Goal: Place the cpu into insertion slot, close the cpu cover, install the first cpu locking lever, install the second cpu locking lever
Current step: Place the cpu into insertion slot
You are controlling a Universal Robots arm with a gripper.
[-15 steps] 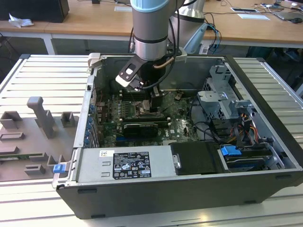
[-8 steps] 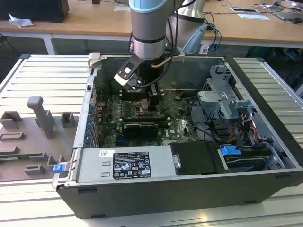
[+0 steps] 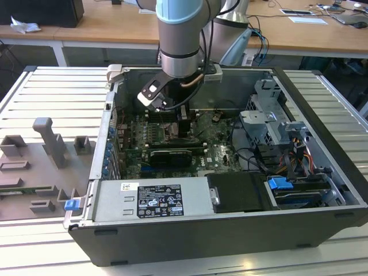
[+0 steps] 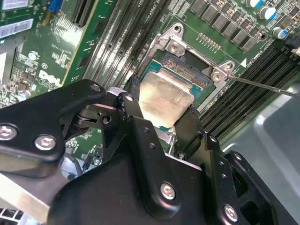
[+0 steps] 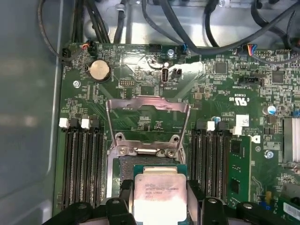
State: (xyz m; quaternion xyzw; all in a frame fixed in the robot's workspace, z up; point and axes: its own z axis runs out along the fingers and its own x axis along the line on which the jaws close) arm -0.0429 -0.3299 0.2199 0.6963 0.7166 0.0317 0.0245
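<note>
My gripper (image 5: 159,190) is shut on the cpu (image 5: 157,197), a pale silvery square chip pinched between two black fingers (image 5: 125,190). In the second wrist view the same cpu (image 4: 164,96) sits in the gripper (image 4: 161,105) just over the insertion slot (image 4: 190,70). The slot's dark centre (image 5: 123,166) shows past the chip's far edge; I cannot tell whether chip and slot touch. The cpu cover (image 5: 147,104) stands swung open behind the slot. A thin metal lever rod (image 4: 262,84) sticks out beside the slot. In the exterior view the gripper (image 3: 184,123) reaches down into the computer case (image 3: 86,195).
Black memory slots (image 5: 82,164) flank the socket on both sides. Cables (image 5: 206,28) run along the board's far edge, near a coin battery (image 5: 99,70). A drive cage (image 3: 270,121) and power supply (image 3: 155,198) crowd the case. A grey fixture (image 3: 49,141) lies at the exterior view's left.
</note>
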